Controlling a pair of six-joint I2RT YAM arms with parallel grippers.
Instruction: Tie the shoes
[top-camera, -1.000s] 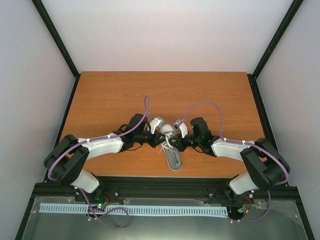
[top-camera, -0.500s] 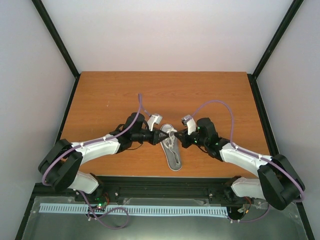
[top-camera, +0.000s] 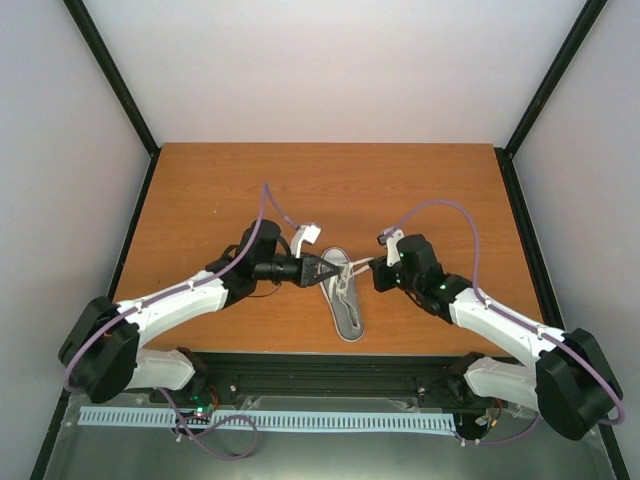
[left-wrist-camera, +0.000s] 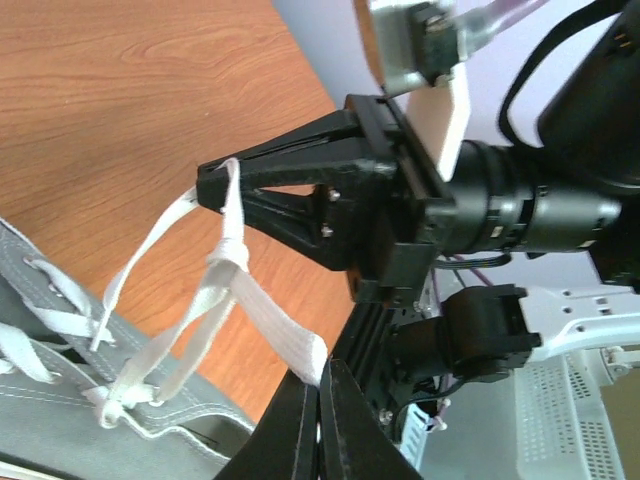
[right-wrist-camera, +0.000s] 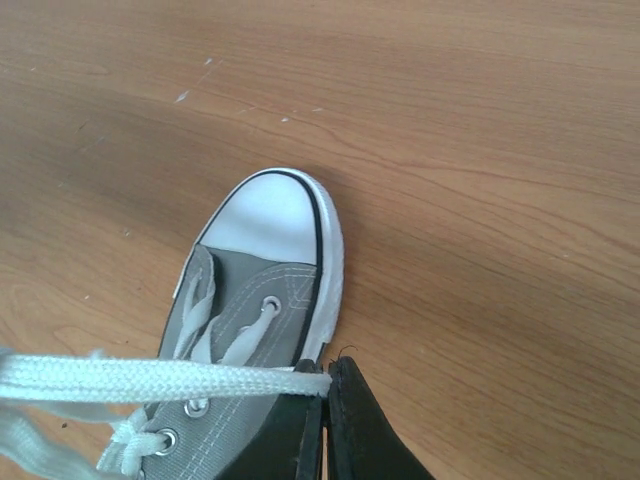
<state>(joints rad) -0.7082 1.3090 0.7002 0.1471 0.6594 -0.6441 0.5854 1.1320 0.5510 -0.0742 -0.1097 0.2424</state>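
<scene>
The grey shoe (top-camera: 346, 302) with its white toe cap (right-wrist-camera: 268, 212) lies in the middle of the table, toe pointing away from the arm bases. My left gripper (top-camera: 327, 270) is at the shoe's left side, shut on a flat white lace (left-wrist-camera: 272, 322). My right gripper (top-camera: 374, 264) is just right of the toe, shut on another lace end (right-wrist-camera: 150, 378) that runs taut to the left. In the left wrist view the two strands meet in a small knot (left-wrist-camera: 232, 256) above the eyelets, and the right gripper (left-wrist-camera: 213, 181) pinches the strand above it.
The wooden table (top-camera: 200, 200) stretches around the shoe on all sides. Black frame posts (top-camera: 110, 75) stand at its corners against pale walls. A black rail (top-camera: 330, 365) runs along the near edge by the arm bases.
The grippers have drawn apart, the right one moving right and the left one rising. The laces between them have pulled tighter.
</scene>
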